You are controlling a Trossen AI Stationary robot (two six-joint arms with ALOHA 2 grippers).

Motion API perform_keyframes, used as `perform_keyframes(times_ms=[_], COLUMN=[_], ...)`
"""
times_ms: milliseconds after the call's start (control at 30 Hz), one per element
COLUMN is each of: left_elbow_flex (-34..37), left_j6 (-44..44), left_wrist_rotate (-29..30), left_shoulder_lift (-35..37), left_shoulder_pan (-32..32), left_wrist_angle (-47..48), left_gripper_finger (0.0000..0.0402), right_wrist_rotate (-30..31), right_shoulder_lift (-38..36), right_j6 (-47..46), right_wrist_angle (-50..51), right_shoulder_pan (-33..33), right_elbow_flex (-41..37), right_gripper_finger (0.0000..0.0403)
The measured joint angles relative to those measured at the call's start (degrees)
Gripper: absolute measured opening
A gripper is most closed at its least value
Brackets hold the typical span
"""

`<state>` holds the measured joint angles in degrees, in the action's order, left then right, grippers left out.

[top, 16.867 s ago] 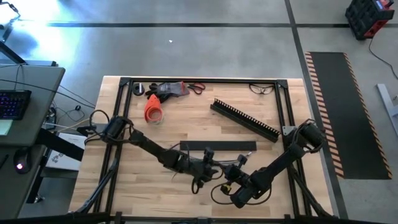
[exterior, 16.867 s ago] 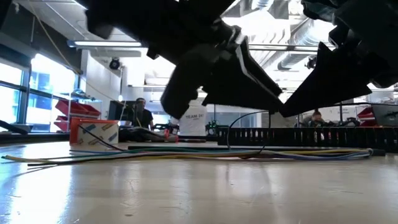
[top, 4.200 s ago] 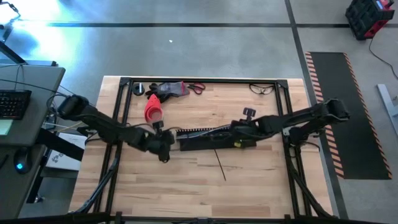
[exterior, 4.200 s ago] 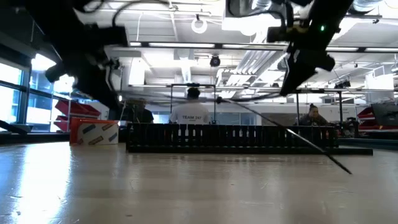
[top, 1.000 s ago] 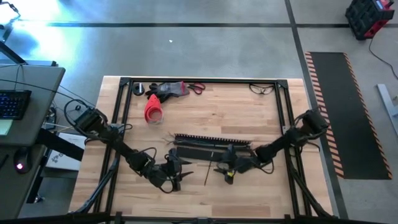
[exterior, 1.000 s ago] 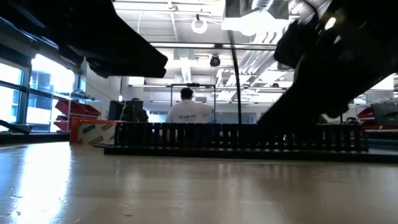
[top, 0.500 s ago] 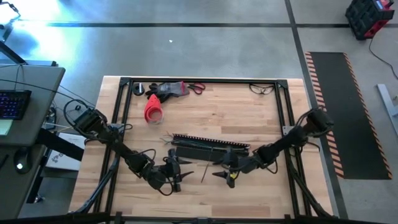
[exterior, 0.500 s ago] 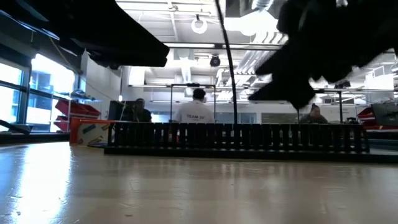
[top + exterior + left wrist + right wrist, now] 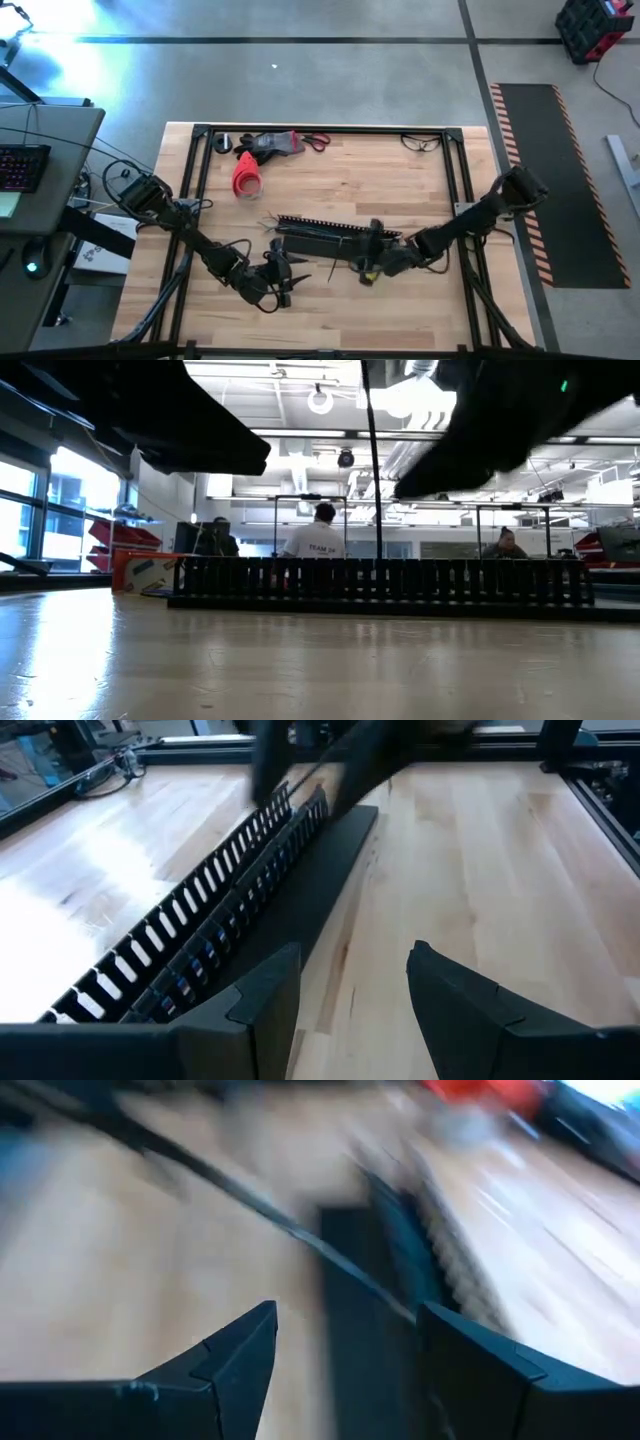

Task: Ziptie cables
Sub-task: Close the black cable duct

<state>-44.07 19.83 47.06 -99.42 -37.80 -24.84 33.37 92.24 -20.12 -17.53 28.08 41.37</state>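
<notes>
High view shows the cables point(image 9: 300, 231) lying lengthwise in the toothed channel point(image 9: 338, 228), beside the right hand point(image 9: 367, 262), released; the left hand point(image 9: 283, 283), also released, waits nearer the desk's point(image 9: 400, 180) front.

Right arm shifts up over the channel

Over the last second the right end effector point(image 9: 368, 262) has moved from the bare table in front of the black toothed channel point(image 9: 310, 225) to its right end; the thin dark strip point(image 9: 331, 271) beside it now lies more tilted.
</notes>
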Motion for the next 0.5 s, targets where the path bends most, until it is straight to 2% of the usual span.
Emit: perform_keyframes(times_ms=[100,200,367,433,500], left_elbow_flex=[0.0,0.0,0.0,0.0,0.0], left_j6=[0.57,0.95,1.08,1.08,1.38], left_wrist_rotate=[0.01,0.01,-0.01,0.07,-0.03], left_shoulder_lift=[0.0,0.0,0.0,0.0,0.0], left_shoulder_pan=[-0.16,-0.2,-0.2,-0.18,-0.18], left_wrist_angle=[0.13,0.19,0.17,0.24,0.29], left_gripper_finger=[0.0165,0.0165,0.0165,0.0165,0.0165], right_wrist_rotate=[3.71,0.64,-6.84,-7.69,-5.95], right_shoulder_lift=[0.12,0.12,1.59,2.18,2.53], right_j6=[-5.47,-5.47,-0.23,1.07,1.12], right_wrist_angle=[10.67,15.72,16.28,16.95,17.77], right_shoulder_pan=[-1.67,-4.19,-8.9,-10.77,-12.69], right_elbow_flex=[-0.11,-0.09,-0.09,-0.09,-0.07], right_gripper_finger=[0.0226,0.0226,0.0226,0.0224,0.0214])
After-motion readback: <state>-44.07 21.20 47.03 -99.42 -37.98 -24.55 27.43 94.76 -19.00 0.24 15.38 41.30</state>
